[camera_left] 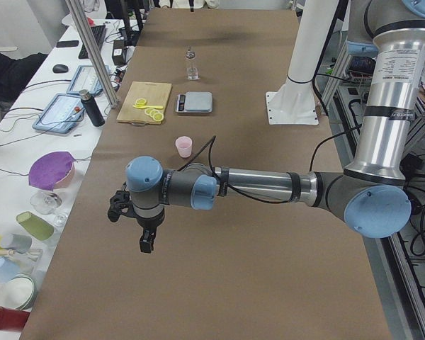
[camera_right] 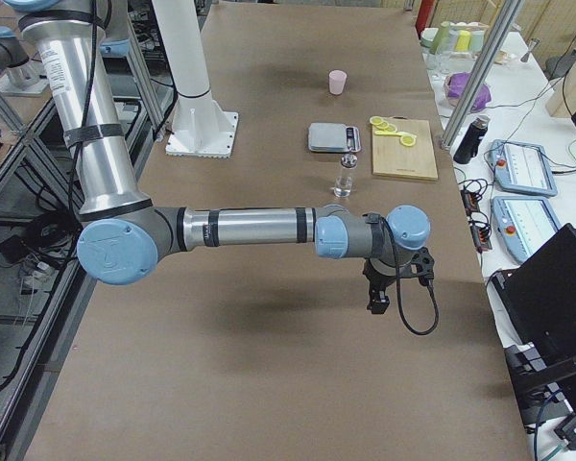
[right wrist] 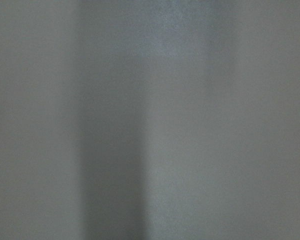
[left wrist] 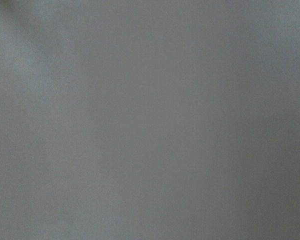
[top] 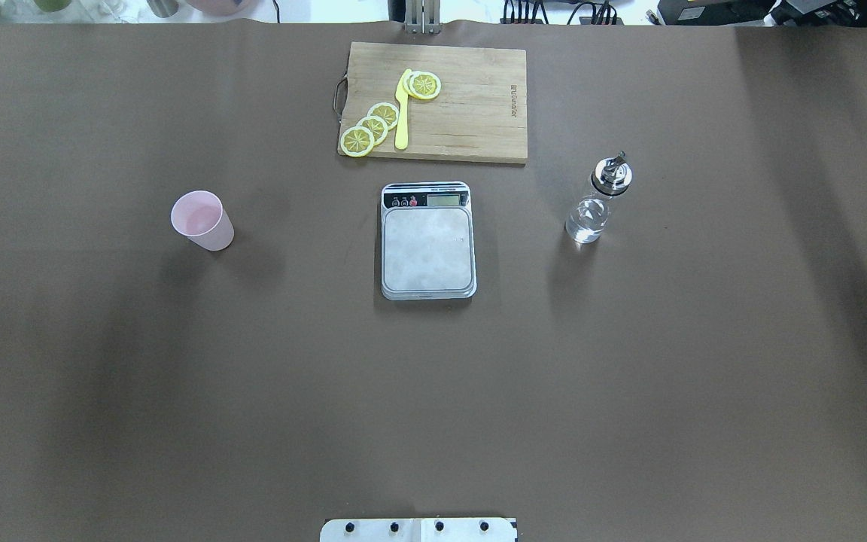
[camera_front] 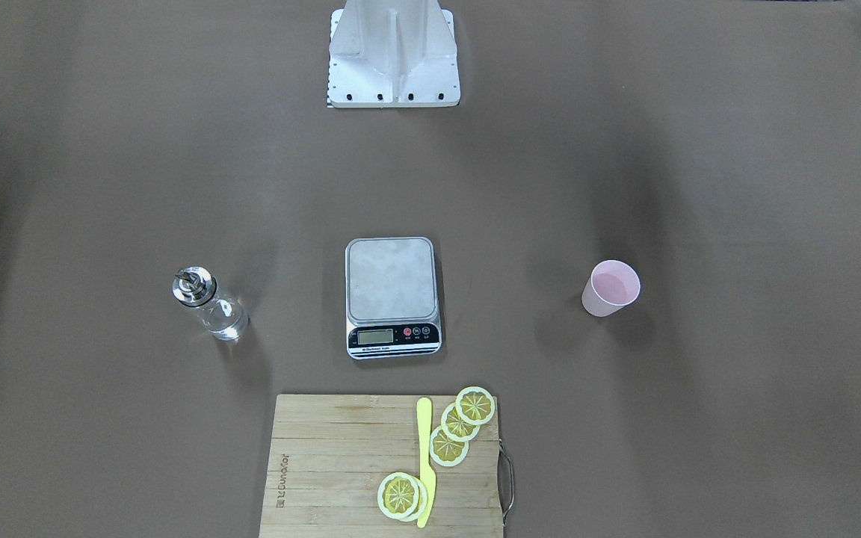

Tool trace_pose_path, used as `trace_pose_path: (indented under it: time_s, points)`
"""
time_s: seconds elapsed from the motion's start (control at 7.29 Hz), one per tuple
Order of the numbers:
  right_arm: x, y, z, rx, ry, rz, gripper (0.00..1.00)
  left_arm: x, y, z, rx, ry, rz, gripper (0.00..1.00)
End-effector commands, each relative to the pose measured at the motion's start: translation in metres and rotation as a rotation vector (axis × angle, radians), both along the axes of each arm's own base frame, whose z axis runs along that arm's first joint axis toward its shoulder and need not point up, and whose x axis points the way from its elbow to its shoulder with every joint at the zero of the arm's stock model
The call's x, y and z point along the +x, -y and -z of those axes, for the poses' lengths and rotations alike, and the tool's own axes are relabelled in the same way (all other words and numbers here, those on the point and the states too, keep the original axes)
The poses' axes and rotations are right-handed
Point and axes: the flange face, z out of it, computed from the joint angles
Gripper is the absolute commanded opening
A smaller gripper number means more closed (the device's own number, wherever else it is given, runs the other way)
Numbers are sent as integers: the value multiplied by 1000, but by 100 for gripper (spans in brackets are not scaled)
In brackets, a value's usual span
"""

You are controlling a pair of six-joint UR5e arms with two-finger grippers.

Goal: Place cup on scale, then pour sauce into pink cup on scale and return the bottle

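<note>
The pale pink cup (top: 202,220) stands upright on the brown table, left of the scale (top: 427,248), whose steel platform is bare. The clear glass bottle (top: 599,199) with its metal spout stands upright to the scale's right and holds clear sauce. In the front-facing view the cup (camera_front: 610,288) is right of the scale (camera_front: 392,288) and the bottle (camera_front: 206,302) is left of it. My left gripper (camera_left: 147,241) hangs above the table's near end, short of the cup (camera_left: 184,146). My right gripper (camera_right: 377,303) hangs short of the bottle (camera_right: 346,176). I cannot tell whether either is open or shut. Both wrist views show only blurred table.
A wooden cutting board (top: 479,105) lies beyond the scale, with several lemon slices (top: 373,128) and a yellow plastic knife (top: 402,113) on it. The robot's white base (camera_front: 393,56) stands at the table's near edge. Tablets, bowls and cups lie on the side bench (camera_left: 49,163).
</note>
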Motion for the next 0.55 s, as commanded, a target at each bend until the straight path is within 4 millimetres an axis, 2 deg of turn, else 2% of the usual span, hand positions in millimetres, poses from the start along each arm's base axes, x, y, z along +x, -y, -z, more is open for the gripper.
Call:
trace_pose_path:
  time_s: [0.0, 0.41]
  points:
    - [0, 0, 0, 0, 0, 0, 100, 0, 0, -2, -5, 0, -1, 99]
    - [0, 1, 1, 1, 5, -1, 100, 2, 1, -4, -9, 1, -3, 99]
